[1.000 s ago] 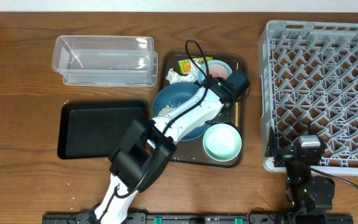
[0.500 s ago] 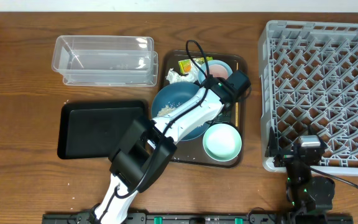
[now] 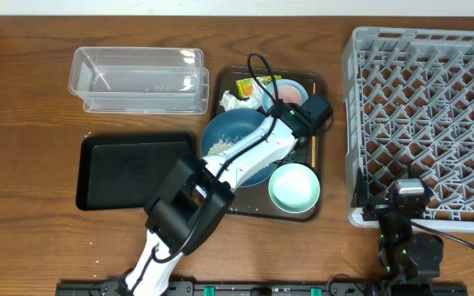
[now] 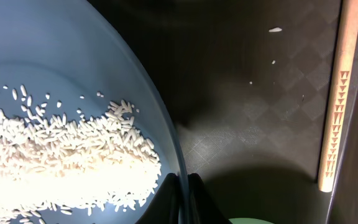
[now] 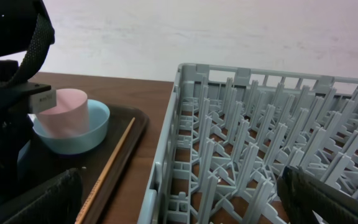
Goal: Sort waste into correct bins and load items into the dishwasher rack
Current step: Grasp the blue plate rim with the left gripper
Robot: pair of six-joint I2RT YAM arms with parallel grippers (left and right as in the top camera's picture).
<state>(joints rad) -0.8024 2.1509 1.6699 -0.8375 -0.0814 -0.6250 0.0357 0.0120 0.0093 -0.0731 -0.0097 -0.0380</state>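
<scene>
My left gripper (image 4: 185, 194) is shut on the right rim of the dark blue plate (image 4: 55, 56), one finger on each side of the edge. Loose white rice (image 4: 61, 162) lies on the plate. Overhead, the left arm (image 3: 245, 156) crosses the plate (image 3: 220, 131) and hides the fingers. A wooden chopstick (image 4: 335, 106) lies to the right of it. A light bowl (image 3: 295, 187) sits in front. A pink cup (image 5: 64, 111) stands in a second light blue bowl (image 5: 73, 137). A tissue (image 3: 237, 102) and a yellow-green wrapper (image 3: 247, 85) lie behind the plate. My right gripper (image 5: 185, 205) stands open at the grey rack's (image 3: 426, 115) front left corner.
All the dishes sit on a brown serving tray (image 3: 319, 82). A clear container (image 3: 138, 78) stands at the back left, and a black tray (image 3: 130, 168) lies in front of it. The rack's pegs (image 5: 260, 143) rise right before the right gripper.
</scene>
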